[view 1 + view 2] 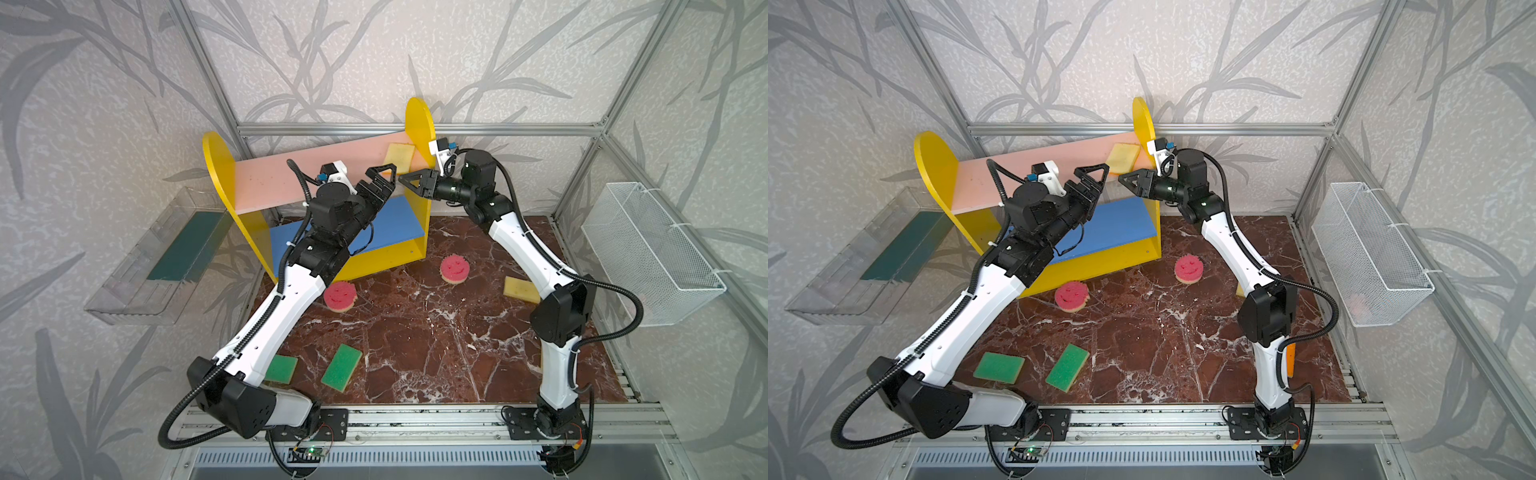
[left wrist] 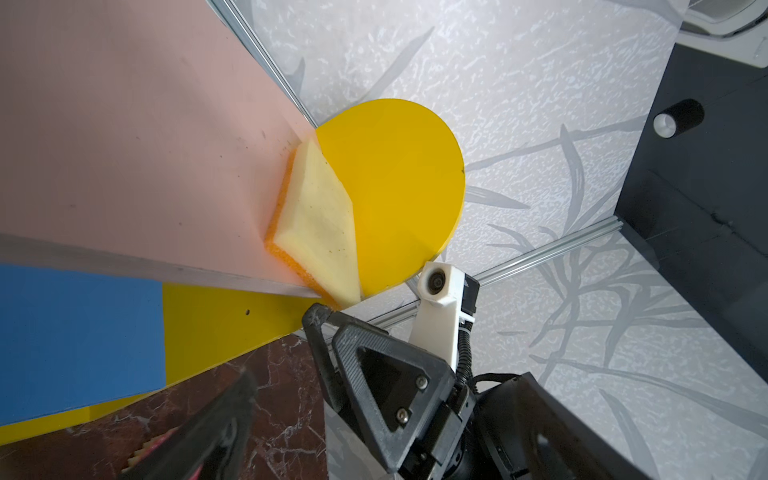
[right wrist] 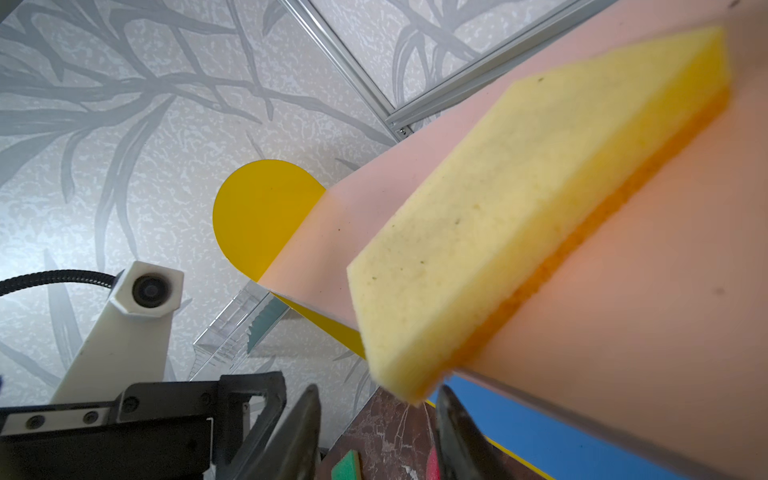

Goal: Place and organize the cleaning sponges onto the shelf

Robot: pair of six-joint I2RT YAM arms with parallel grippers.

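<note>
All told, found one yellow sponge (image 1: 399, 154) flat on the pink top board (image 1: 270, 183) of the shelf (image 1: 216, 174), against the right side panel (image 1: 419, 120), one corner overhanging; found left gripper (image 1: 388, 180) spread wide, empty, and right gripper (image 1: 404, 179) parted at that corner, unclamped; found other sponges (image 1: 341, 368) on the table (image 1: 415, 332).

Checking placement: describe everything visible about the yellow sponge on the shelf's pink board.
The yellow sponge is a rectangular foam pad, pale speckled yellow side up, orange scouring layer underneath. It lies flat at the end of the pink board, against the yellow side panel, with one corner overhanging the front edge, near the open right gripper.
</note>
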